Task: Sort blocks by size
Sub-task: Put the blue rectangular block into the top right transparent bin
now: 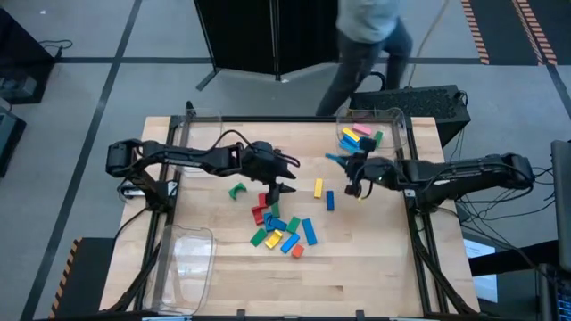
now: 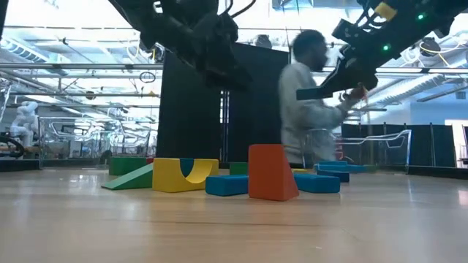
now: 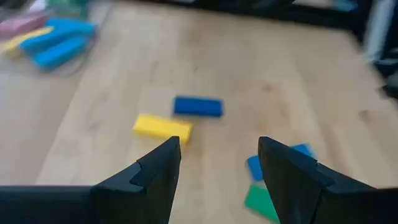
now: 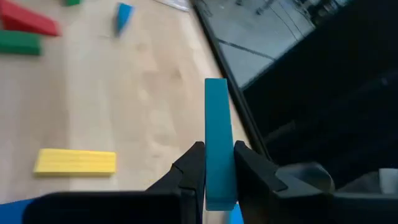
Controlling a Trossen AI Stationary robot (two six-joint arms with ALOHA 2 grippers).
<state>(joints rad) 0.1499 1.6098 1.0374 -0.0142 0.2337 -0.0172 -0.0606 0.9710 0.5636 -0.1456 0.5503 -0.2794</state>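
My right gripper (image 4: 217, 163) is shut on a long teal block (image 4: 216, 124) and hangs above the table's far right part, near the clear bin (image 1: 393, 118) that holds pink, yellow, blue and green blocks. My left gripper (image 3: 219, 163) hovers open over the table's middle, with nothing between its fingers. Ahead of it a yellow block (image 3: 163, 126) and a blue block (image 3: 198, 106) lie flat on the wood. A pile of several blocks (image 1: 281, 230) lies toward the near edge, below my left gripper (image 1: 290, 176). My right gripper pinches the teal block's two broad faces (image 4: 216, 180) between its two fingers, near one end. The fingers lie along the block, and most of its length sticks out past the fingertips. The block (image 2: 322, 91) is held on edge, about level, clear of the table.
An empty clear bin (image 1: 189, 234) stands at the near left and another (image 1: 203, 118) at the far left. A green arch block (image 1: 236, 190) lies left of the pile. A person walks past behind the table's far edge. Bare wood lies at the near right.
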